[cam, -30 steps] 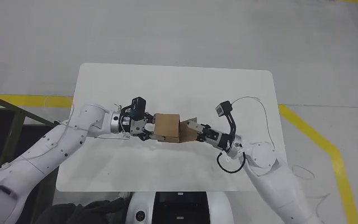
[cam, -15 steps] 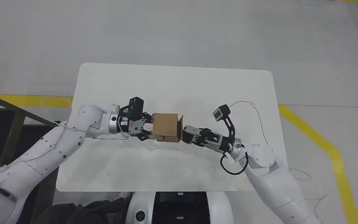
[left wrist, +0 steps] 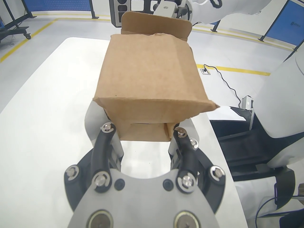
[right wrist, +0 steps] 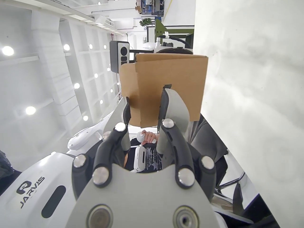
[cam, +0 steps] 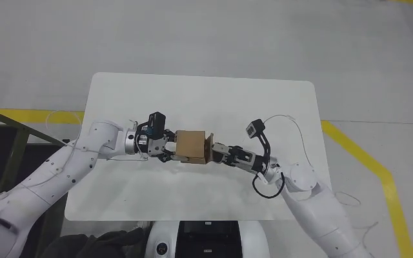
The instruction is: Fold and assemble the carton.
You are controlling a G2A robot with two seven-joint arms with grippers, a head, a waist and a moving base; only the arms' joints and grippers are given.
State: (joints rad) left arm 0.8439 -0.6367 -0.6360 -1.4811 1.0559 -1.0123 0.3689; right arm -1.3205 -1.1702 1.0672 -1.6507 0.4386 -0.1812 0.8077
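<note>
The brown carton [cam: 192,146] hangs a little toward 6 o'clock of the middle of the white tabletop [cam: 193,97], turned on its side with its long faces running from 9 to 3 o'clock. Its underside hangs well clear of the surface.

The left claw [cam: 170,148] comes in level at the carton's 9 o'clock end. It is clamped on the carton there, its two fingers [left wrist: 91,121] pressed against either side of the folded-in end. A short edge flap juts out just above them.

The right claw [cam: 215,153] meets the opposite end, at the carton's 3 o'clock. It is part open against the cardboard: one finger [right wrist: 173,106] lies flat against the end face, the other sits at the edge of the panel, and nothing is caught between them. At that same end a tuck flap [left wrist: 155,26] with rounded corners stands upright above the carton's top face, not folded down.

So the carton is held by the left claw alone, and the two claws point at each other along the 9-to-3 line. Yellow floor tape [cam: 361,155] runs past the tabletop at 3 o'clock.
</note>
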